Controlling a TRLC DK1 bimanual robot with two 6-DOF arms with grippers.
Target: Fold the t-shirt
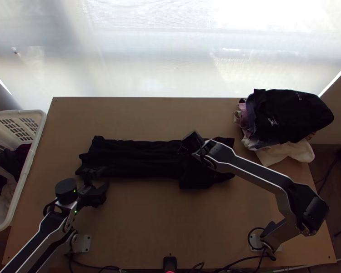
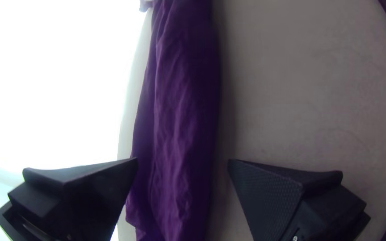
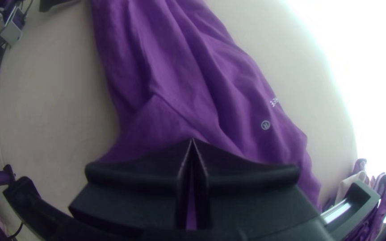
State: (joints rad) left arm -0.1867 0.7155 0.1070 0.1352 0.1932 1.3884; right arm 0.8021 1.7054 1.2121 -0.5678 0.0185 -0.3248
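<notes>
Near edge: small dark device (image 1: 169,264) at the middle of the tabletop (image 1: 143,223), cables (image 1: 236,262) to the right of it.

Left gripper (image 1: 97,184): near the left edge, at the near-left corner of the shirt (image 1: 138,159). Fingers (image 2: 269,196) wide apart, nothing clamped. In its wrist view the shirt's near long side runs through the gap; one finger is at the cloth, the other over bare tabletop. Can't tell if either touches.

Basket (image 1: 41,132): white, beyond the left edge, dark clothes (image 1: 16,159) inside.

Shirt: dark, mid-tabletop, one long narrow band parallel to the far edge. Creases run lengthwise. Left end slightly ragged; right end broader and uneven, with a flap sticking out towards the near edge. Small pale print near the far long side, in the right wrist view.

Right gripper (image 1: 192,142): above the shirt's right part, short of its right end. Fingers (image 3: 148,172) together at the tips, cloth directly under and ahead of them. Can't tell if any fabric is pinched.

Far-right corner: heap of clothes (image 1: 288,116), black on top, pale and mauve pieces below, partly over the right edge.

Past the far edge: bright pale screen (image 1: 170,59).
</notes>
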